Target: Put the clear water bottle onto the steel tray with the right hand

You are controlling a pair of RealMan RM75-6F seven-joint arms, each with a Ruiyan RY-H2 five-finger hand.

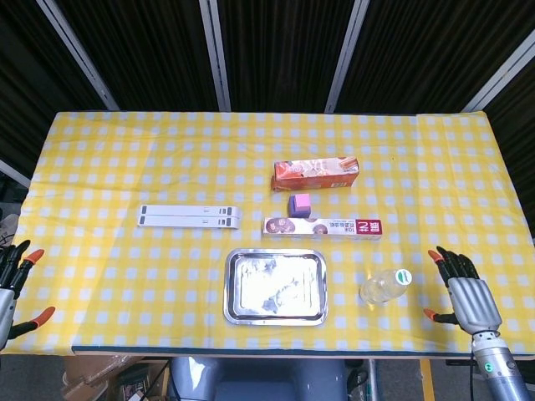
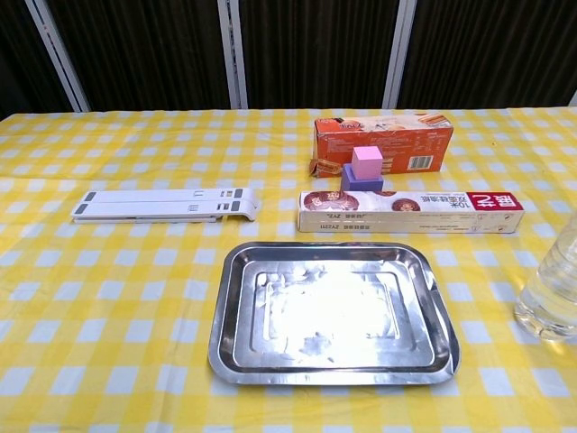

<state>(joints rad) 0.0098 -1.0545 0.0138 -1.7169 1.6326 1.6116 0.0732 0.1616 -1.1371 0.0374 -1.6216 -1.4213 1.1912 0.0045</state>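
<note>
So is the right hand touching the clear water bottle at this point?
Apart. The head view shows yellow checked cloth between the right hand and the clear water bottle; the hand's fingers are spread and hold nothing.

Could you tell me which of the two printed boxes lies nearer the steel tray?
The long white box, just behind the steel tray; the orange box lies farther back.

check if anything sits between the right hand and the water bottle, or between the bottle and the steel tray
Nothing visible does. Bare tablecloth separates the right hand from the clear water bottle, and also the bottle from the steel tray. The long cling-film box lies behind both, off the path.
</note>
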